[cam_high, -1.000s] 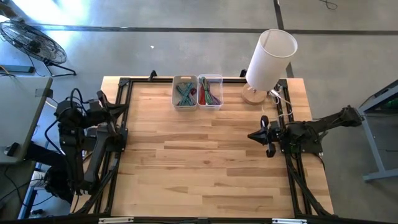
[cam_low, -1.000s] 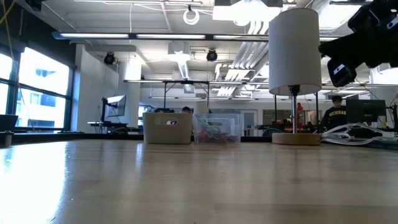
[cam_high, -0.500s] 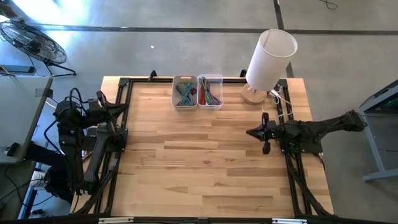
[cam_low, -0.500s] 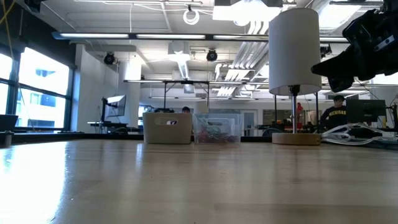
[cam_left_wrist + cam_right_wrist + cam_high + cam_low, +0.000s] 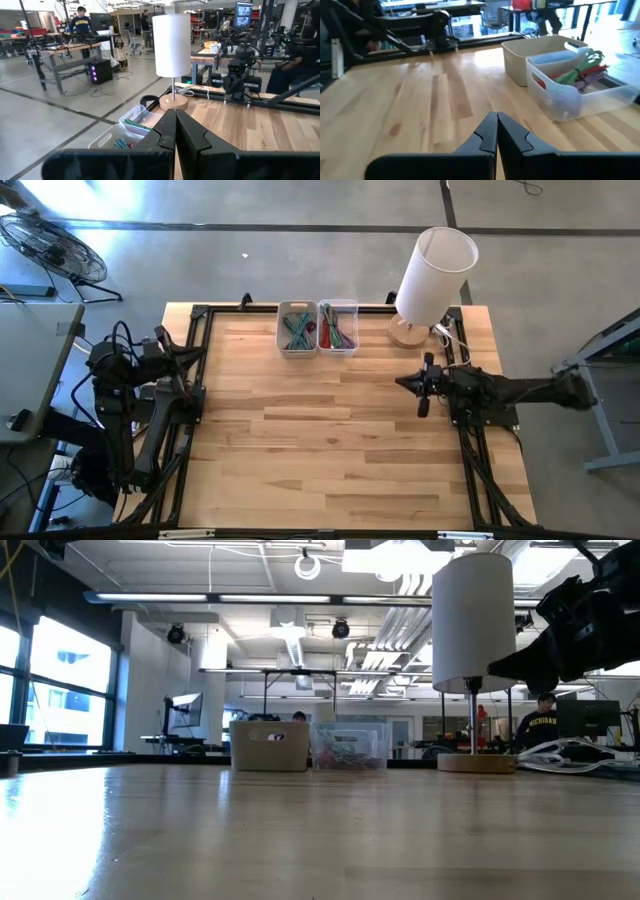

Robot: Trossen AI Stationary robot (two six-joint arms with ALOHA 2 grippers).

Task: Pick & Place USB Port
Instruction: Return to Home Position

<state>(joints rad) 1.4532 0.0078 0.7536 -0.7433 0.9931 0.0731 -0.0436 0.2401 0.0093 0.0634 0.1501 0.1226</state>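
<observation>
Two bins stand side by side at the table's far edge: a beige bin (image 5: 297,328) with teal and green cables, and a clear bin (image 5: 339,326) with red, green and purple cables (image 5: 580,67). My right gripper (image 5: 402,383) hovers shut and empty above the right part of the table, pointing toward the table's left; it also shows in its own wrist view (image 5: 496,131) and in the low view (image 5: 500,664). My left gripper (image 5: 175,131) is shut and empty, parked at the table's left edge (image 5: 180,358).
A lamp (image 5: 432,278) with a white shade and a round wooden base stands at the far right corner, just beyond my right gripper. Its white cord (image 5: 452,348) lies beside the right arm. Black frame rails run along the table's left and right edges.
My right gripper has moved a little toward the table's far edge and toward the lamp, while its arm has stretched out flatter. It has stayed shut and empty.
</observation>
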